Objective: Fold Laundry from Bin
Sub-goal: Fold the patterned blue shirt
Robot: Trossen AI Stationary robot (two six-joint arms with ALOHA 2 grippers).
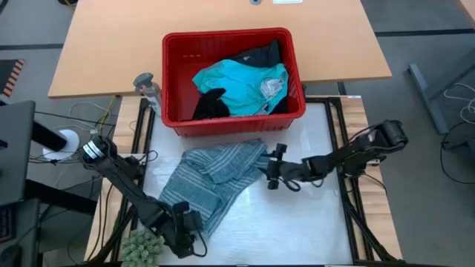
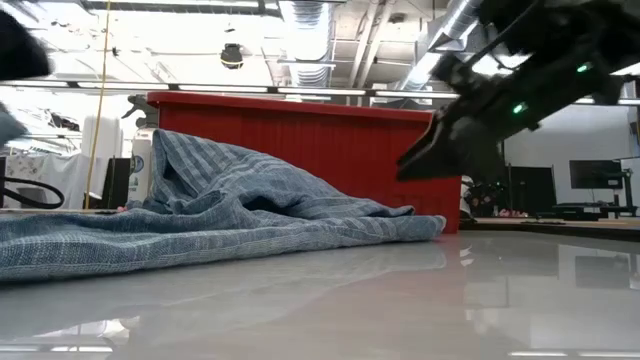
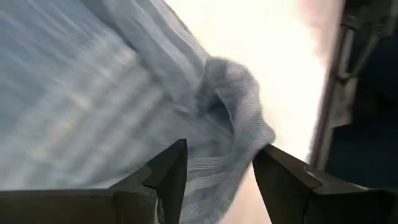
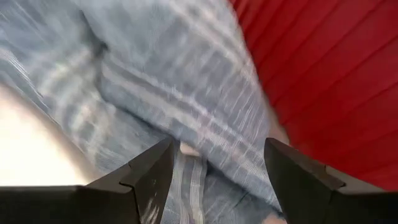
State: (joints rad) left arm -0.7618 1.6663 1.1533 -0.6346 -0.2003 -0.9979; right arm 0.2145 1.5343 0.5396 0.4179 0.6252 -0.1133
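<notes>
Both sets of jaws stand apart, each at an edge of the blue-grey striped garment (image 1: 214,179) that lies spread and rumpled on the white desk (image 1: 297,222). At the left gripper (image 1: 191,234), the garment's near corner bunches up between and just ahead of the parted fingers (image 3: 163,180), a rounded fold of cloth lying in the gap; whether the cloth touches either finger cannot be told. At the right gripper (image 1: 272,172), the jaws point toward the garment's far edge, with striped cloth filling the space between and ahead of them in the right wrist view, and the red wall of the bin (image 4: 323,74) close on one side. From table height the right gripper (image 2: 445,150) hangs just above the desk, beside the low end of the cloth (image 2: 200,215), which rises in a hump in front of the bin (image 2: 330,150). Beyond both pairs of jaws, the bin (image 1: 178,74) sits on the desk touching the garment's far side, and it holds a bright turquoise garment (image 1: 241,83) lying over black ones (image 1: 211,105). A small grey bottle (image 1: 147,87) stands just outside the bin, on the left arm's side. A spiky green object (image 1: 141,246) rests near the left gripper at the desk's edge.
</notes>
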